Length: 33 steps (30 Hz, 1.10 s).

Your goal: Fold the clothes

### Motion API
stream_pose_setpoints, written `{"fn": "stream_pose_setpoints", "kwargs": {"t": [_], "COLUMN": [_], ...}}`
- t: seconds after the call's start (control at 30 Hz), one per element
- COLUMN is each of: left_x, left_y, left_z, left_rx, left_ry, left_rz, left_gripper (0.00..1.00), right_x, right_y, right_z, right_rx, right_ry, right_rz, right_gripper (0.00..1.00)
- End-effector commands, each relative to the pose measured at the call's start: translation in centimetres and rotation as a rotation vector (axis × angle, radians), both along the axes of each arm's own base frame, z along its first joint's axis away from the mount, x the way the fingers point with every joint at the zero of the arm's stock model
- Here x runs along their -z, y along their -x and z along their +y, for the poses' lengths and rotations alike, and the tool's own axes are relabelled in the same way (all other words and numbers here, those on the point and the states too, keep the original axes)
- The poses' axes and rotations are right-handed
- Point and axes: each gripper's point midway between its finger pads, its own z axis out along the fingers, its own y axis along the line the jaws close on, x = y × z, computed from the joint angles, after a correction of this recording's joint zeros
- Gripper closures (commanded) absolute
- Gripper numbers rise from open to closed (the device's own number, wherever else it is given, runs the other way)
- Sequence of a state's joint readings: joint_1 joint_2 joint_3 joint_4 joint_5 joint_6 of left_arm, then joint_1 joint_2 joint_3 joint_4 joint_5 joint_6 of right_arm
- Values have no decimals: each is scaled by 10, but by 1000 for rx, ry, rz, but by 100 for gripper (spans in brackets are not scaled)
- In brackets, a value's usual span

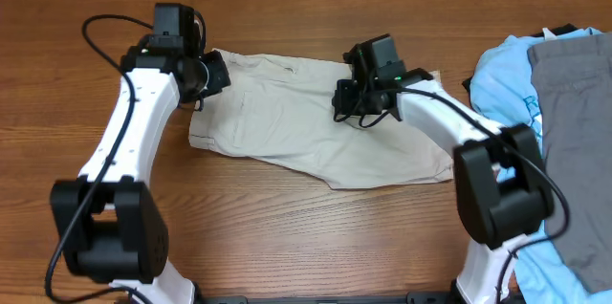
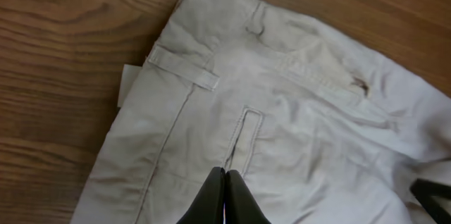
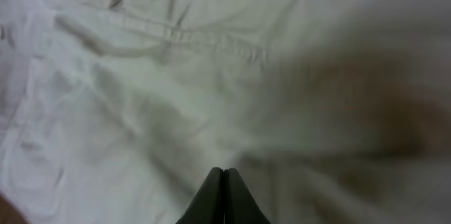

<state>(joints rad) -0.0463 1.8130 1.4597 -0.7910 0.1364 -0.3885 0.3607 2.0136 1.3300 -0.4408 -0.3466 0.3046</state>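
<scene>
1. Wood table (image 1: 287,247) first: there's bare top in front of the cloth, so a fold has room to land
2. Khaki shorts (image 1: 287,122) lie spread out at the middle-back of the table, waistband end under the left arm, a few wrinkles mid-panel
3. Blue T-shirt (image 1: 497,84) and grey garment (image 1: 574,132) are piled at the right, just beside the shorts, so I'd avoid dragging cloth that way
4. Left gripper (image 2: 225,182) hangs over the waistband end and right gripper (image 3: 223,178) over the middle. Both have fingers pressed together with nothing between them
5. My guess: each has to open, pinch one edge only, then lift low and in step so nothing skews
6. Belt loop (image 2: 183,67) makes a handy landmark for the left pinch
</scene>
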Motion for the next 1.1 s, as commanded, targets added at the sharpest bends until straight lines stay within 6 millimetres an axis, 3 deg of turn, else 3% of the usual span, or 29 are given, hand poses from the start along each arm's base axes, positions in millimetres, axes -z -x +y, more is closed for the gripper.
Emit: {"fn": "stream_pose_setpoints", "kwargs": {"t": [0.0, 0.13, 0.37, 0.57, 0.8, 0.93, 1.07], "left_x": [28, 40, 40, 40, 35, 33, 34], "left_y": [2, 1, -2, -4, -18, -21, -21], "left_z": [0, 1, 0, -7, -10, -10, -6], "left_rx": [7, 10, 47, 100, 106, 106, 99], "left_ry": [-19, -25, -38, -54, -58, -60, -79], "left_rz": [64, 85, 69, 51, -12, -27, -24], "left_gripper": [96, 96, 96, 96, 96, 96, 96], "right_x": [15, 28, 38, 19, 14, -28, -91], "right_y": [-13, -31, -66, -89, -99, -107, -99], "right_z": [6, 5, -6, 3, -7, -5, -31], "right_rx": [25, 96, 215, 220, 254, 165, 194], "right_ry": [-10, -16, 25, -40, -12, -18, -12], "right_rz": [-18, -48, -168, -289, -334, -445, -471], "right_gripper": [96, 96, 96, 93, 89, 82, 80]}}
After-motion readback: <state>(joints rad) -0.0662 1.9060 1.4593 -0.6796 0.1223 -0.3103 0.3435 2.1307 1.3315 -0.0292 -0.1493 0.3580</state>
